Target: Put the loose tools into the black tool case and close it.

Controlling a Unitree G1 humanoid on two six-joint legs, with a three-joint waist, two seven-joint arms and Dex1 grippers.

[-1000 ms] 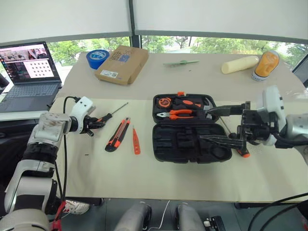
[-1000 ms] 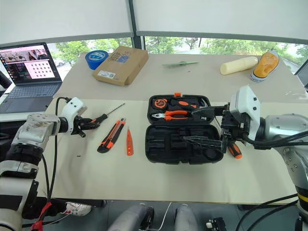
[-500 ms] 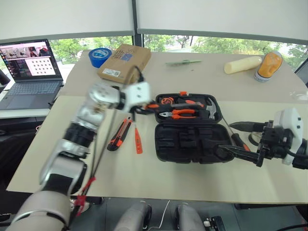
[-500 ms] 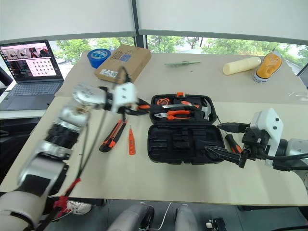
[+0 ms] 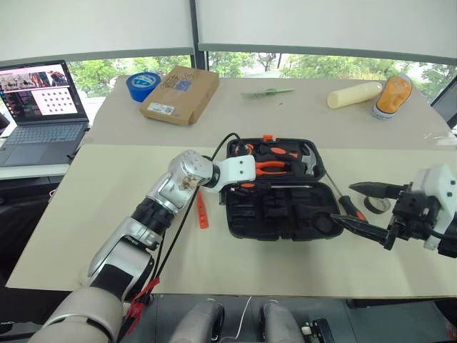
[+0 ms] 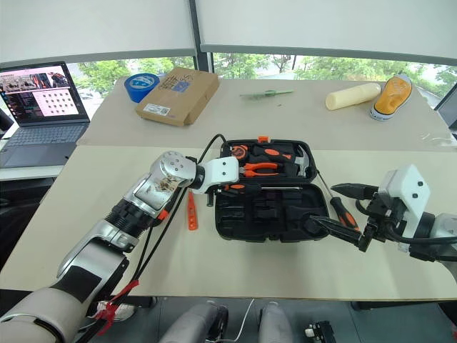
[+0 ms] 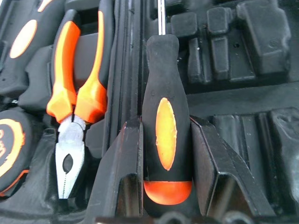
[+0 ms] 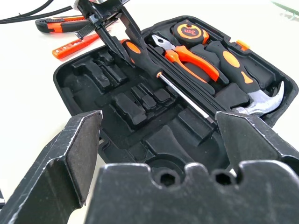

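The black tool case (image 5: 275, 214) lies open at mid table. My left gripper (image 7: 166, 128) is shut on a black-and-orange screwdriver (image 7: 161, 70) at the case's left end. Its shaft (image 5: 285, 186) runs along the ridge between the two halves. My right gripper (image 5: 341, 201) hovers open just right of the case, holding nothing. Below it on the table lie a second screwdriver (image 6: 337, 209) and a small grey tape roll (image 5: 377, 206). The slim orange tester (image 5: 201, 211) rests left of the case. The utility knife (image 8: 56, 23) lies beyond it, under my left arm.
Pliers (image 5: 268, 166), a hammer (image 5: 308, 158) and a tape measure (image 8: 189, 31) sit in the case's far half. Behind are a cardboard box (image 5: 182, 94), a blue tape roll (image 5: 145, 84), a laptop (image 5: 43, 107), a cream cylinder (image 5: 355, 94) and an orange bottle (image 5: 394, 96).
My left arm swung right, carrying the screwdriver from the table's left side to the case. The right gripper drew back to the right, off the case, still open.
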